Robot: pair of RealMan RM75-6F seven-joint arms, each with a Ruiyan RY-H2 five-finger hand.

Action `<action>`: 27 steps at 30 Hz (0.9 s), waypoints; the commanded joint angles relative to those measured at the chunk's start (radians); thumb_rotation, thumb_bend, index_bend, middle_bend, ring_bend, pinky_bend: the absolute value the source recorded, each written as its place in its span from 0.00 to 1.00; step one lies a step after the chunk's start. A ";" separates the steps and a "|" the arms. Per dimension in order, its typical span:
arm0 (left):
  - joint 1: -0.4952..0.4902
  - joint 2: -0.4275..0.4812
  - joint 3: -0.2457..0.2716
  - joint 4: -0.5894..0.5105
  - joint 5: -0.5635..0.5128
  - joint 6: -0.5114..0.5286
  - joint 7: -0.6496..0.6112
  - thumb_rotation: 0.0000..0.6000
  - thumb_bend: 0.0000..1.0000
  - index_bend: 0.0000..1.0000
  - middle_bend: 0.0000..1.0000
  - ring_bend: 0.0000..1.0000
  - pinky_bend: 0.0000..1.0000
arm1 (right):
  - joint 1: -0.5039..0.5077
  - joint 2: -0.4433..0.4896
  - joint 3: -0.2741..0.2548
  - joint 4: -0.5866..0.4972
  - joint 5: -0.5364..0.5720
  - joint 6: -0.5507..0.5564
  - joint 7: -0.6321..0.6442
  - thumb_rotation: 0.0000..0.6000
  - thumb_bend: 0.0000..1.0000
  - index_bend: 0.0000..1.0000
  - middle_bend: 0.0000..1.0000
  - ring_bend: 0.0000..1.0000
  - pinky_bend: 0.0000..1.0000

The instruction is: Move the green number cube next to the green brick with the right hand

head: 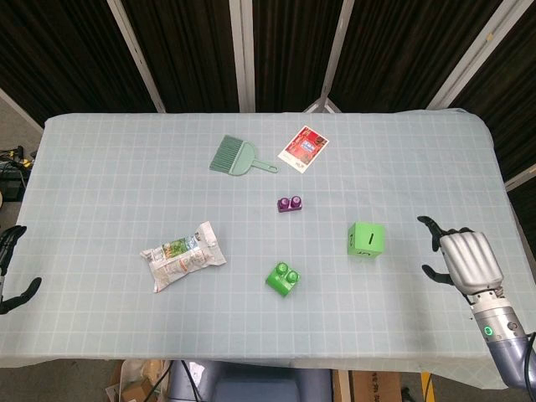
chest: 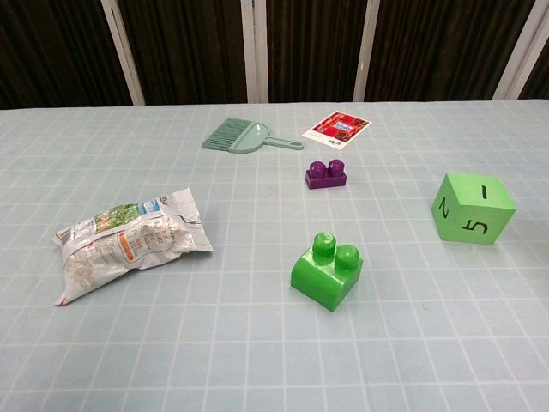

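Note:
The green number cube (head: 366, 240) (chest: 473, 209) stands on the table right of centre, with black digits on its faces. The green brick (head: 283, 278) (chest: 327, 271) with two studs lies to its left, nearer the front edge. My right hand (head: 463, 258) hovers over the table to the right of the cube, apart from it, fingers partly curled and holding nothing. My left hand (head: 12, 270) shows only partly at the left edge, off the table, fingers apart. Neither hand appears in the chest view.
A purple brick (head: 290, 203) (chest: 326, 173) lies behind the green brick. A crumpled snack bag (head: 182, 255) (chest: 127, 241) sits at front left. A green dustpan brush (head: 239, 157) (chest: 239, 137) and a red card (head: 303, 147) (chest: 337, 129) lie at the back.

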 commanded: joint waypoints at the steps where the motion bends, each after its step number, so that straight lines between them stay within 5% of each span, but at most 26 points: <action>1: -0.001 -0.001 0.001 0.000 0.000 -0.003 0.002 1.00 0.34 0.10 0.10 0.05 0.16 | 0.068 0.035 -0.007 -0.051 0.100 -0.115 -0.093 1.00 0.56 0.24 0.79 0.79 0.70; 7: -0.003 -0.004 0.000 0.000 -0.002 -0.007 0.010 1.00 0.34 0.10 0.10 0.05 0.16 | 0.156 0.028 -0.033 -0.066 0.242 -0.212 -0.269 1.00 0.71 0.23 0.83 0.83 0.72; 13: -0.005 -0.004 -0.004 0.002 -0.012 -0.013 0.011 1.00 0.34 0.10 0.10 0.05 0.16 | 0.287 0.035 -0.073 -0.115 0.527 -0.274 -0.472 1.00 0.76 0.14 0.83 0.83 0.73; 27: -0.014 -0.013 -0.003 0.005 -0.020 -0.033 0.032 1.00 0.34 0.10 0.10 0.05 0.16 | 0.519 -0.012 -0.150 -0.143 0.924 -0.235 -0.627 1.00 0.79 0.10 0.84 0.84 0.74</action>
